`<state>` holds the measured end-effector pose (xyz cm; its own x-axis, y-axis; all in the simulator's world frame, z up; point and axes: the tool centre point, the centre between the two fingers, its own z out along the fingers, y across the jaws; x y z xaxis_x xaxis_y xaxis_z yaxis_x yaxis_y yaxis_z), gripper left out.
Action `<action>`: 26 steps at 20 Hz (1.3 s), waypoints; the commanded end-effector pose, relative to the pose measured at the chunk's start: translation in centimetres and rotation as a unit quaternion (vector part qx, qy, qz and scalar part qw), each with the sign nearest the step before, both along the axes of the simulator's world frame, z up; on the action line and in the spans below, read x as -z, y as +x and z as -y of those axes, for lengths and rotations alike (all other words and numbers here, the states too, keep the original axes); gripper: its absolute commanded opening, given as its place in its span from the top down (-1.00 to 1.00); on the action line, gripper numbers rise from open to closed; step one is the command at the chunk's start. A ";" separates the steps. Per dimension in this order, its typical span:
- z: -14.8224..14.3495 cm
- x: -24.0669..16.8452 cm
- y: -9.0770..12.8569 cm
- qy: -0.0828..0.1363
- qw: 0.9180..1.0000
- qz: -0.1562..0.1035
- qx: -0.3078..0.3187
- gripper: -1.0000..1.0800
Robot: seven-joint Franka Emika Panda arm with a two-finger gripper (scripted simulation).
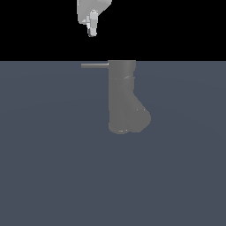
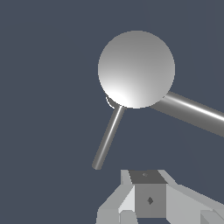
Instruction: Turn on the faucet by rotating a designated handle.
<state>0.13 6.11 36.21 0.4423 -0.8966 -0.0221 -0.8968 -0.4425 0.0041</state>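
The faucet (image 1: 122,95) is a matte grey upright cylinder with a rounded spout stub (image 1: 141,118) at its lower end. The handle (image 1: 94,65), a thin grey rod, sticks out from the top cap toward the exterior view's left. My gripper (image 1: 92,33) hangs above the handle's free end, apart from it, with its fingers together and nothing between them. In the wrist view I look down on the round cap (image 2: 136,69), the thin handle (image 2: 108,138) and the thicker spout (image 2: 192,111). The gripper (image 2: 148,192) hangs well above the handle's tip.
The faucet stands on a flat blue-grey floor (image 1: 53,167). Nothing else shows on it in either view. The background above the floor edge is black.
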 end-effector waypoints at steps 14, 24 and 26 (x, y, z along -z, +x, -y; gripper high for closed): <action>-2.8 7.4 5.7 -0.008 0.988 0.004 0.157 1.00; -3.4 9.2 6.8 -0.010 0.981 0.005 0.192 1.00; -3.4 9.2 6.8 -0.010 0.981 0.005 0.192 1.00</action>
